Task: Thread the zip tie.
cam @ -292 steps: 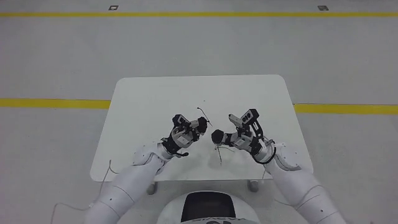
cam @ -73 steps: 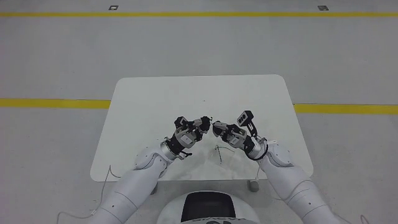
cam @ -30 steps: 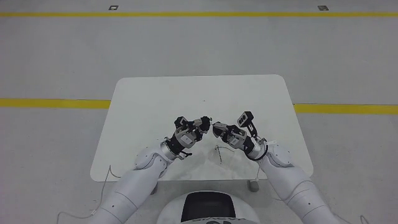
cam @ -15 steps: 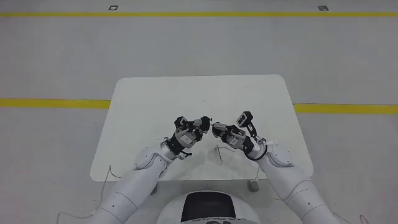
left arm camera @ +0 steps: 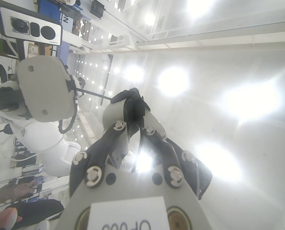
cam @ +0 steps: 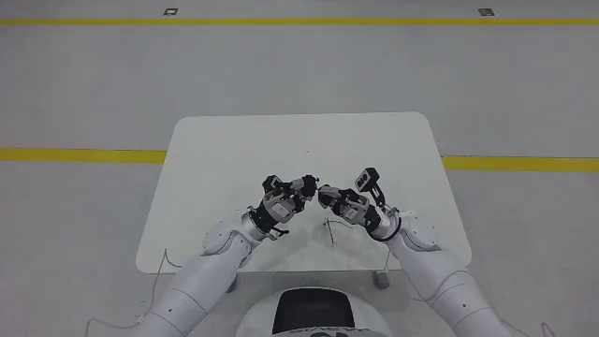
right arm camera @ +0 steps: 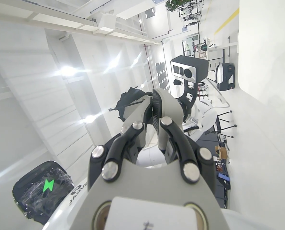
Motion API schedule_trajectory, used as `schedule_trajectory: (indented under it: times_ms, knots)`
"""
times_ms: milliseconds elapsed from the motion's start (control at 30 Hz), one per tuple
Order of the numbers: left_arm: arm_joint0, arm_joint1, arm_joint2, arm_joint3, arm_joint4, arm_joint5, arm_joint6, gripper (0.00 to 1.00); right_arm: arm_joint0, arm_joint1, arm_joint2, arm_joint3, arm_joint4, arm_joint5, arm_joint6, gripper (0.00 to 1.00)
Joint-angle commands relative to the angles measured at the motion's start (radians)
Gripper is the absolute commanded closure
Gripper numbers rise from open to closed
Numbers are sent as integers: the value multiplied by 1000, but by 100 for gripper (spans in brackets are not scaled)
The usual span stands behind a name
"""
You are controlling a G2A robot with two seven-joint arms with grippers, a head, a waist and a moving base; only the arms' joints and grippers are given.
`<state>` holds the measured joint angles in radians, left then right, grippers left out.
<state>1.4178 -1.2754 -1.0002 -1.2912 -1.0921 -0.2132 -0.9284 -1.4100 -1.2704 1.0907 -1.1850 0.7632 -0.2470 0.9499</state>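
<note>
Zip tie [cam: 317, 188]: thin black strap, held in air just below centre of top-view frame, over lower-middle part of white table [cam: 234, 150]. It spans the small gap btw the 2 grippers. Left gripper [cam: 305, 187] is clamped on 1 end and right gripper [cam: 327, 191] is pinched on the other. In left wrist view the strap runs straight from 1 gripper to the other.

Handling, my guess: v. light, springy, slick nylon. It bends w/ any side load, so the tip wanders. Best held close to tip and at the head, w/ short free length and flat faces against pads.

1 thin dark line [cam: 328, 231] sits just below right gripper in top view; can't tell if it's the tie's tail or a shadow.

Writing: white label [left arm camera: 125, 216] on wrist mount is cut by frame edge, not legible.
</note>
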Motion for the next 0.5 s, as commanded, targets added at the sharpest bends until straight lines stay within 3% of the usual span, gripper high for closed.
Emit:
schedule_trajectory:
  times_ms: [0, 467]
  knots:
    - [0, 0, 0, 0, 0, 0, 0, 100, 2, 0, -1, 1, -2, 2, 1, 100]
    - [0, 0, 0, 0, 0, 0, 0, 100, 8, -2, -5, 7, -10, 9, -2, 100]
